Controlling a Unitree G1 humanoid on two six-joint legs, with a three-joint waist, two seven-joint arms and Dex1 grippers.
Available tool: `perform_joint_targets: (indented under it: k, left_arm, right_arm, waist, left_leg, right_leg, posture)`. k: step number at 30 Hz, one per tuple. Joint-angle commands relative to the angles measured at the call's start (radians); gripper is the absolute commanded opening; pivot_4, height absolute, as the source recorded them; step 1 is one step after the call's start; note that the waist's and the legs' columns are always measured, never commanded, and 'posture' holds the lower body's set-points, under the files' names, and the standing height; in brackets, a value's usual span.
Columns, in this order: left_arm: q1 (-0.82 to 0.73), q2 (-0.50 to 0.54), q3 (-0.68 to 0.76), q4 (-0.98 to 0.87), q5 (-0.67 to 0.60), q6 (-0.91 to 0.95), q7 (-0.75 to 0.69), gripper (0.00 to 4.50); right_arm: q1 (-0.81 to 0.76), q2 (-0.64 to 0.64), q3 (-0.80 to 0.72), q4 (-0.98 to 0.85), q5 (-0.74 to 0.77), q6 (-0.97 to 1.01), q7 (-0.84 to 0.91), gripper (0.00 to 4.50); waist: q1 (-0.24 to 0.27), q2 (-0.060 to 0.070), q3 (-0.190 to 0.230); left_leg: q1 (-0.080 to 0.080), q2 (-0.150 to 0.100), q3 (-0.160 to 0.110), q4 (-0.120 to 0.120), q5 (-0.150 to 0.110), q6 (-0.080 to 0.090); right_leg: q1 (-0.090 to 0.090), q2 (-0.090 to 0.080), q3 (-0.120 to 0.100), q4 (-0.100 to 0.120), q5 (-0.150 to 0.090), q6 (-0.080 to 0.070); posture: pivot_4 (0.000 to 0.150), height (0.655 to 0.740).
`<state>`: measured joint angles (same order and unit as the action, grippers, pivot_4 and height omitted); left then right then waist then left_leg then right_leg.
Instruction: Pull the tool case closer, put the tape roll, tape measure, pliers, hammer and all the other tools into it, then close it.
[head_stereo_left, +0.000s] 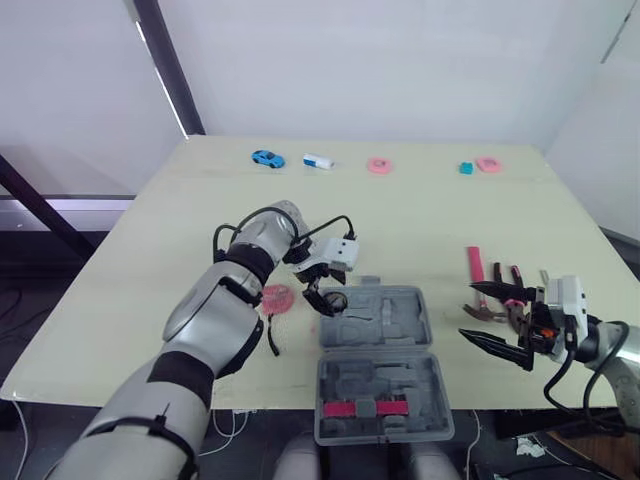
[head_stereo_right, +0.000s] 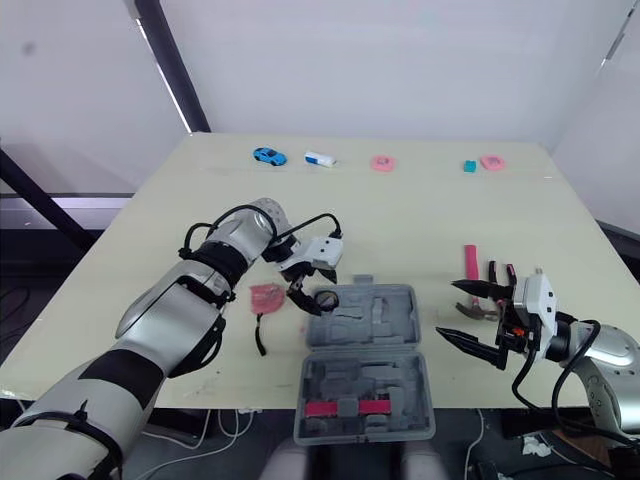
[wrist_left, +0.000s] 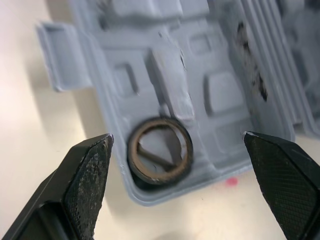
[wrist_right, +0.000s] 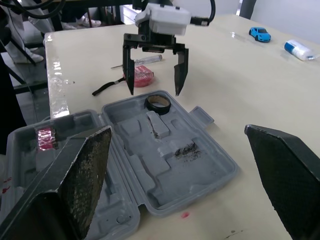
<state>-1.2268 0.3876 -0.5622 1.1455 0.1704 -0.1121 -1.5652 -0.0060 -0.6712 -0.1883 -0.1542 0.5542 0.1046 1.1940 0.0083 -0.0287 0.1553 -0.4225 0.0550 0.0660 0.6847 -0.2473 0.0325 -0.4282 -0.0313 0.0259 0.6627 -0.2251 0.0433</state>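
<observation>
One pale bench, carrying everything. At its near edge, one grey tool case, lying open in two moulded halves. Far half with empty recesses apart from one corner, near half with one red strip across it.

Two pincers. Just above the far left corner of the case, the left pincer, black fingers spread wide, gripping nothing. Low over the bench to the right of the case and apart from it, the right pincer, likewise spread wide and empty.

Around the right pincer, one cluster of hand tools on the bench. One hammer with a pink handle, then pliers with red and black handles, then darker metal parts partly hidden behind the fingers. Impossible to tell those apart or count them.

Just left of the case, one round red tape measure with a black strap trailing toward the near edge.

One tape roll, black with a brown core, lying flat in the case's far left corner recess. Directly under the gap between the left pincer's fingers, touching neither.

Along the far edge, five small things in a row: one blue toy car, one white and blue piece, one pink ring, one teal block, one pink lump.
</observation>
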Motion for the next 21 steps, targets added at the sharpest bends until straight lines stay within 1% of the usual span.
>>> perform_joint_targets:
  k: [1, 3, 6, 10, 13, 14, 15, 18, 21]
  left_arm:
    - [0.010, 0.047, 0.035, -0.075, -0.152, 0.034, -0.049, 4.46]
    - [0.037, 0.063, 0.098, -0.080, -0.183, 0.026, -0.049, 4.46]
    - [0.092, 0.089, 0.165, -0.091, -0.194, -0.012, -0.045, 4.46]
    - [0.183, 0.098, 0.260, -0.147, -0.267, 0.004, -0.049, 4.46]
    - [0.234, 0.091, 0.330, -0.159, -0.297, -0.031, -0.001, 4.46]
    - [0.246, 0.090, 0.344, -0.162, -0.302, -0.024, -0.002, 3.93]
    - [0.257, 0.089, 0.355, -0.162, -0.303, -0.024, 0.005, 3.61]
    - [0.276, 0.084, 0.376, -0.160, -0.293, -0.040, 0.022, 2.47]
    - [0.287, 0.072, 0.389, -0.145, -0.286, -0.056, 0.034, 2.47]
  right_arm:
    - [0.007, 0.005, -0.014, -0.028, 0.014, -0.014, -0.005, 4.50]
    - [0.008, 0.010, -0.016, -0.034, 0.015, -0.014, -0.013, 4.50]
    - [0.003, 0.019, -0.025, -0.039, 0.019, -0.012, -0.032, 4.50]
    - [0.005, 0.021, -0.027, -0.043, 0.019, -0.014, -0.043, 4.50]
    - [0.005, 0.026, -0.022, -0.045, 0.017, -0.016, -0.051, 4.50]
    - [0.004, 0.028, -0.020, -0.045, 0.015, -0.018, -0.052, 4.50]
    - [0.001, 0.030, -0.017, -0.043, 0.013, -0.019, -0.054, 4.50]
    - [-0.008, 0.034, -0.014, -0.042, 0.008, -0.019, -0.059, 4.50]
    - [-0.009, 0.035, -0.014, -0.042, 0.006, -0.021, -0.061, 4.50]
  waist:
    - [-0.001, 0.000, 0.000]
    - [-0.001, 0.000, 0.000]
    - [-0.003, 0.000, 0.000]
    - [-0.003, 0.000, 0.000]
    - [0.003, 0.000, 0.000]
    - [0.005, 0.000, 0.000]
    - [0.005, 0.000, 0.000]
    - [0.005, 0.000, 0.000]
    - [0.004, 0.000, 0.000]
  left_leg:
    - [0.000, 0.000, 0.000, 0.000, 0.000, 0.000]
    - [0.000, 0.000, 0.000, 0.000, 0.000, 0.000]
    - [0.000, 0.000, 0.000, 0.000, 0.000, 0.000]
    - [0.000, 0.000, 0.000, 0.000, 0.000, 0.000]
    - [0.000, 0.000, 0.001, 0.000, 0.000, 0.000]
    - [0.000, 0.000, 0.001, 0.000, 0.000, 0.000]
    - [0.000, 0.000, 0.001, 0.000, 0.000, 0.000]
    - [0.000, 0.000, 0.001, 0.000, 0.000, 0.000]
    - [0.000, 0.000, 0.001, 0.000, 0.000, 0.000]
  right_leg:
    - [0.000, 0.000, 0.000, 0.000, 0.000, 0.000]
    - [0.000, 0.000, 0.000, 0.000, 0.000, 0.000]
    - [0.000, 0.000, 0.000, 0.000, 0.000, 0.000]
    - [0.000, 0.000, 0.000, 0.000, 0.000, 0.000]
    - [0.000, 0.000, 0.000, 0.000, 0.000, 0.000]
    - [0.000, 0.000, 0.000, 0.000, 0.000, 0.000]
    - [0.000, 0.000, 0.000, 0.000, 0.000, 0.000]
    - [0.000, 0.000, 0.000, 0.000, 0.000, 0.000]
    - [0.000, 0.000, 0.000, 0.000, 0.000, 0.000]
  posture:
    - [0.150, 0.7395]
    - [0.150, 0.7395]
    - [0.150, 0.7395]
    - [0.150, 0.7395]
    - [0.150, 0.7395]
    - [0.150, 0.7395]
    - [0.150, 0.7395]
    - [0.150, 0.7395]
    - [0.150, 0.7395]
